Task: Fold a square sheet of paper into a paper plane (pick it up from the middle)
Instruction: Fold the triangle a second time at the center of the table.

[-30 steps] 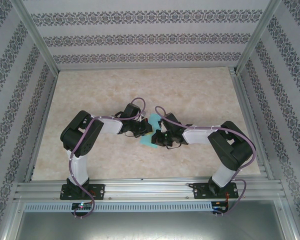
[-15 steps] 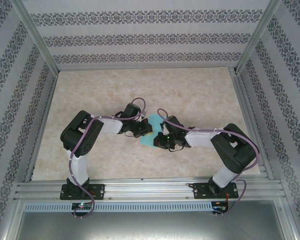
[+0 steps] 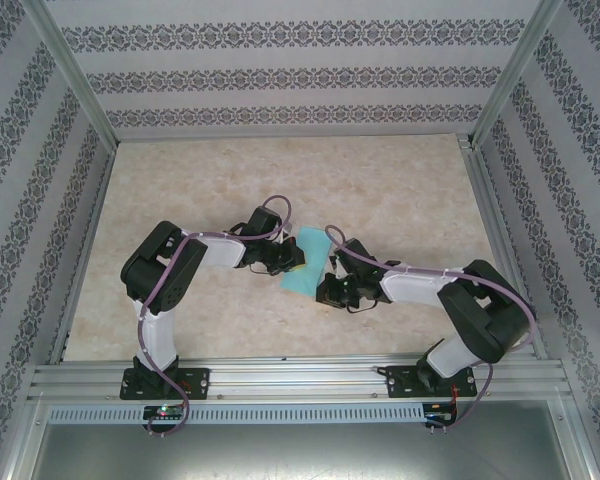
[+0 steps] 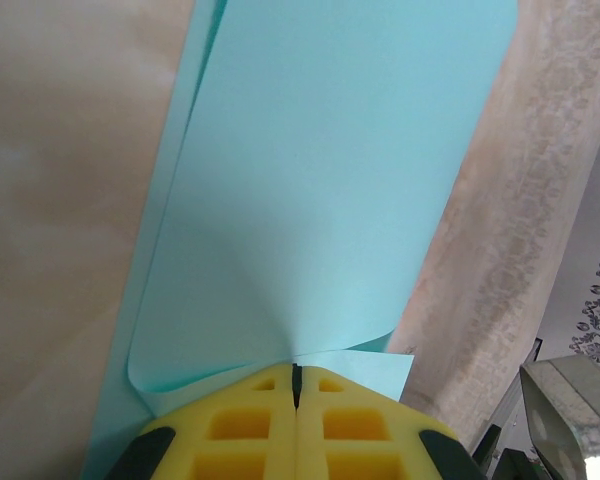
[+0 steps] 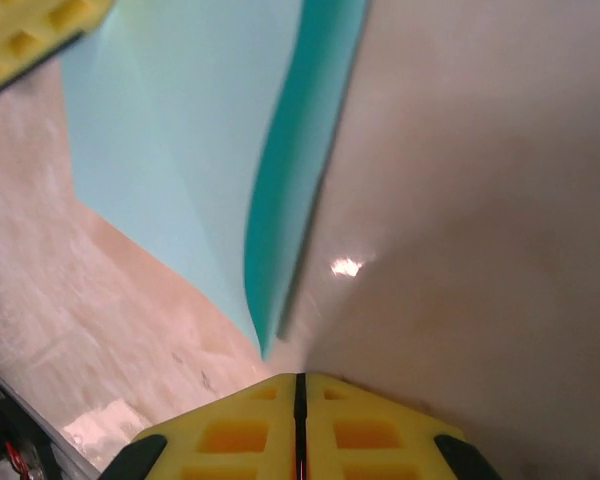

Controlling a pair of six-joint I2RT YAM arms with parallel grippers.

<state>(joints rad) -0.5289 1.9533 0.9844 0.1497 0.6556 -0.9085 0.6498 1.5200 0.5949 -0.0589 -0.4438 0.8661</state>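
The square sheet of paper (image 3: 306, 264) is turquoise and lies on the table between the two arms, folded over on itself in two loose layers (image 4: 320, 180). My left gripper (image 3: 293, 260) is shut on its middle, and the yellow pads pinch the paper where the layers meet (image 4: 296, 372). My right gripper (image 3: 326, 292) is slightly open with nothing in it, just off the sheet's near right corner. From the right wrist, that corner of the paper (image 5: 170, 150) curls up slightly ahead of the tips (image 5: 300, 382). A paper plane is out of view.
The beige marbled table (image 3: 280, 180) spreads wide behind the arms. Patterned walls and metal frame rails (image 3: 280, 375) enclose it on all sides. The left gripper's yellow pad (image 5: 25, 35) shows at the top left of the right wrist view.
My right arm has drawn back toward the near right, sliding off the sheet, so more of the paper shows. The left gripper has kept its pinch and not moved.
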